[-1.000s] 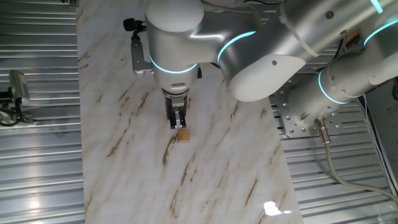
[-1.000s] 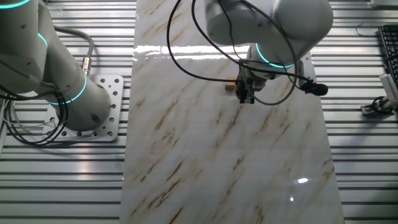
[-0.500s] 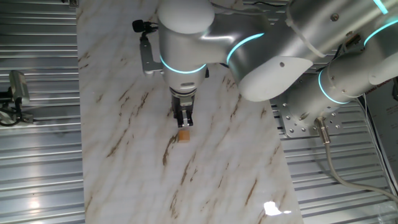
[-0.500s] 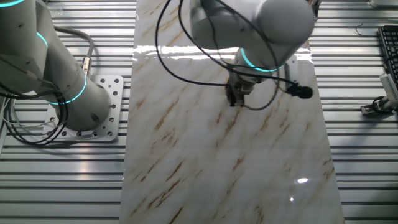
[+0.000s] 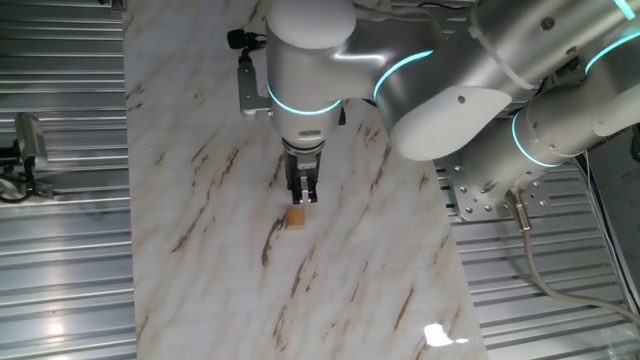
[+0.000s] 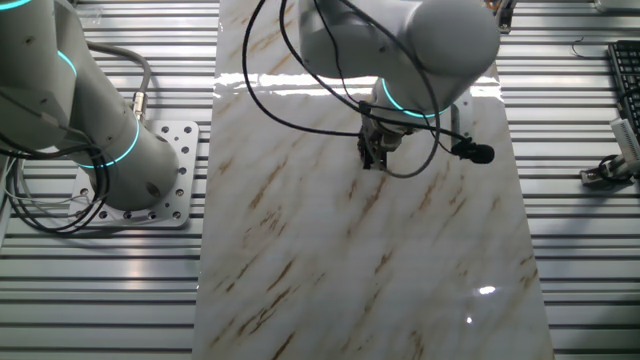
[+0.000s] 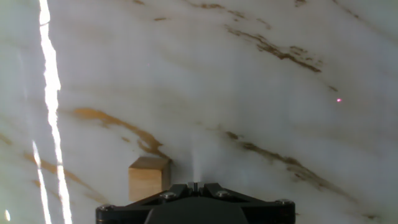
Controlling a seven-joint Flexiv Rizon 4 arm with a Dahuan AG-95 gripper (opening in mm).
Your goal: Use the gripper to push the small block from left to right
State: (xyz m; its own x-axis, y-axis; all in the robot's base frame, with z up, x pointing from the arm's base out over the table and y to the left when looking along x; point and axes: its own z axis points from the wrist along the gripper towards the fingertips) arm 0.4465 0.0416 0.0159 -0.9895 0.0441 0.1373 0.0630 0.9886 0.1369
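The small block is a tiny orange-tan cube on the white marble slab. My gripper points straight down, its tips just behind the block and slightly to its right, low over the slab. In the hand view the block sits just left of my gripper, whose jaws are pressed together with nothing between them. In the other fixed view my gripper shows, but the arm hides the block.
The slab has brown veins and is bordered by ribbed metal tabletop on both sides. The arm's base plate stands at the slab's right edge. A small clamp fixture sits off the slab at the left.
My gripper has slid a little to the right in the one fixed view, from left of the block to just behind it. The block has not moved.
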